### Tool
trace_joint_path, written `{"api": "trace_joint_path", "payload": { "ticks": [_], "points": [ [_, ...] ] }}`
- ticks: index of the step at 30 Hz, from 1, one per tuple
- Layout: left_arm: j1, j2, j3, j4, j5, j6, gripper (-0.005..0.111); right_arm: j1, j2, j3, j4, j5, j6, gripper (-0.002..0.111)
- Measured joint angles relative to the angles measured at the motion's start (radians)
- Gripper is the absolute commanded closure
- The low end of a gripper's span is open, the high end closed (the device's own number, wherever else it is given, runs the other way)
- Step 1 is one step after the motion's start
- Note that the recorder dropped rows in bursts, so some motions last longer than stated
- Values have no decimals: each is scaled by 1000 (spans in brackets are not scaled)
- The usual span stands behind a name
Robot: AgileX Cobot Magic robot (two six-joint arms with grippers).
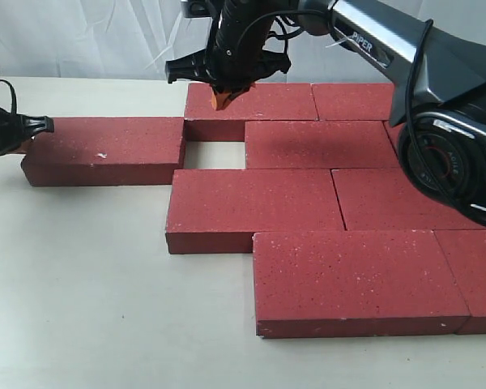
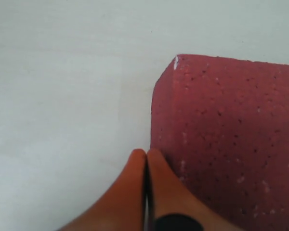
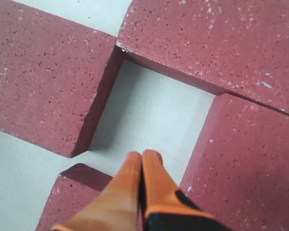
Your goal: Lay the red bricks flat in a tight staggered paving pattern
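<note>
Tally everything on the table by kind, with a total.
Dark red rectangular gritty paving bricks: 9 visible
Orange-tipped grippers, left gripper and right gripper: 2
Total: 11

Nine red bricks point(image 1: 255, 207) clearly visible; two tools, left tool point(image 2: 145, 159), right tool point(image 3: 143, 160)

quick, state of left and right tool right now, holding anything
Left tool: closed, holding nothing, tips by the end of the outlying red brick.
Right tool: closed, holding nothing, above the gap.
</note>
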Motion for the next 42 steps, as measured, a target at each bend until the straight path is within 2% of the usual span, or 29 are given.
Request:
{"api": "trace_joint_path", "payload": {
  "ticks": [9,17,23,37,42],
  "points": [
    [-1,0,0,13,-7,23,107,0,2,16,17,-13,0,109],
    [-4,0,0,126,-17,19,107,2,86,47,120,-133,0,109],
    [9,0,0,142,-24,15,107,15,128,47,186,-207,0,109],
    [13,0,0,116,-26,12,107,45,158,47,201,-249,-2,109],
    [13,0,0,116,-26,12,107,47,141,45,124,-228,9,109]
  ]
}}
